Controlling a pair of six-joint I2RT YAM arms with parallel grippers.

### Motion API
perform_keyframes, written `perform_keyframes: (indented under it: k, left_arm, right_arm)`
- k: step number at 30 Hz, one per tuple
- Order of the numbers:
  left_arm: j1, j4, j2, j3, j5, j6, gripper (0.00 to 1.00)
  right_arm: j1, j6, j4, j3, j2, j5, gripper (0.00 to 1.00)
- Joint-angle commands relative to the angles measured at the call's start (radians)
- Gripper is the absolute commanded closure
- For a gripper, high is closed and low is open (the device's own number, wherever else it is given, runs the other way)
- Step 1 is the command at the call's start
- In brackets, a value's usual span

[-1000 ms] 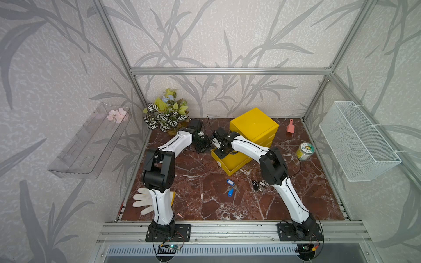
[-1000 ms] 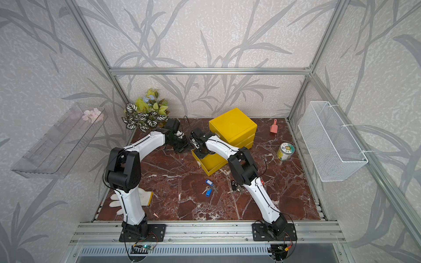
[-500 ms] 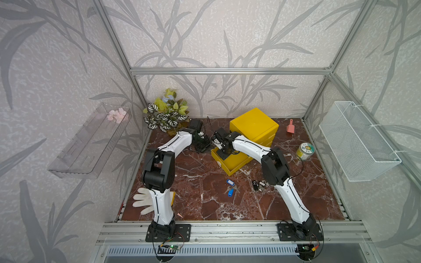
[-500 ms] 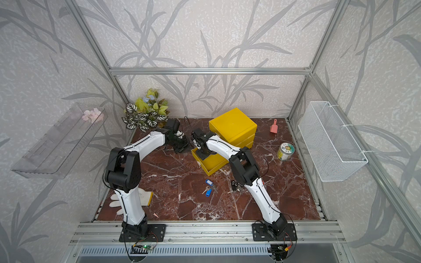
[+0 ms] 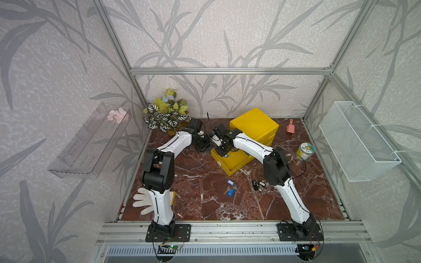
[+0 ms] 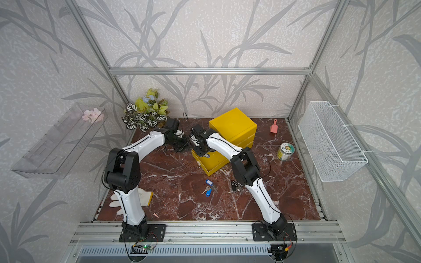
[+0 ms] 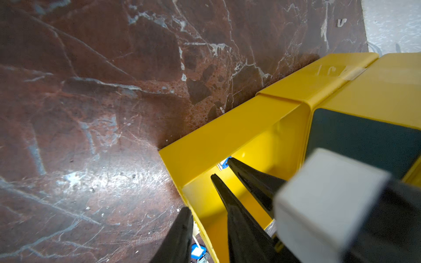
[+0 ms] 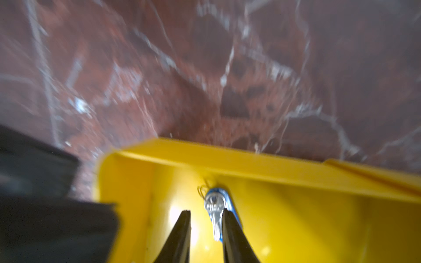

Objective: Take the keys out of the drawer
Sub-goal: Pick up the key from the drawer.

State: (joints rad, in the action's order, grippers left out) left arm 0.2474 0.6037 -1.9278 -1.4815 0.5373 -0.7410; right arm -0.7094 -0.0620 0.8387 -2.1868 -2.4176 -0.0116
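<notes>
The yellow drawer (image 5: pixel 232 162) (image 6: pixel 211 164) stands pulled out of its cabinet (image 5: pixel 254 124). Inside it, by a side wall (image 8: pixel 250 159), lies a silvery key with a blue tag (image 8: pixel 214 205) (image 5: pixel 226 156) (image 7: pixel 224 163). My right gripper (image 8: pixel 205 210) (image 5: pixel 222 151) reaches into the drawer with its fingers apart, and the key's blade lies beside one of them, unclamped. My left gripper (image 7: pixel 206 210) (image 5: pixel 205 145) straddles the drawer's front wall (image 7: pixel 200 227), part open. More keys lie on the table: a blue-tagged bunch (image 5: pixel 230 186) (image 6: pixel 208 187) and a black-and-white bunch (image 5: pixel 258 185).
A plant (image 5: pixel 167 116) stands at the back left. A pink scoop (image 5: pixel 290 127) and a tin (image 5: pixel 305 150) are to the right. A white glove (image 5: pixel 143 200) lies by the left arm's base. A wire basket (image 5: pixel 357 141) hangs on the right wall, a clear shelf (image 5: pixel 88 141) on the left.
The right gripper's fingers closed and have parted again over the drawer, and its view is blurred by motion. The left arm has not moved.
</notes>
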Motion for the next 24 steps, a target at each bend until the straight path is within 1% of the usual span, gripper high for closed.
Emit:
perform_keyframes:
  k: [1, 4, 11, 17, 24]
  left_arm:
    - [0.0, -0.006, 0.046, 0.016, 0.003, 0.013, 0.7]
    - [-0.003, -0.002, 0.049, 0.019, 0.004, 0.018, 0.7]
    - [-0.01, -0.001, 0.059, 0.032, 0.002, 0.023, 0.7]
    - [-0.011, 0.0, 0.057, 0.04, 0.005, 0.021, 0.7]
    - [-0.011, -0.005, 0.056, 0.045, 0.006, 0.015, 0.7]
  right_arm:
    - [0.002, -0.032, 0.018, -0.064, -0.051, -0.016, 0.72]
    - [0.001, -0.065, 0.019, -0.082, -0.075, -0.037, 0.72]
    - [0.004, -0.078, -0.015, -0.011, -0.064, -0.065, 0.72]
    - [0.004, -0.07, -0.022, -0.002, -0.069, -0.054, 0.72]
    - [0.003, -0.093, -0.033, 0.016, -0.083, -0.047, 0.72]
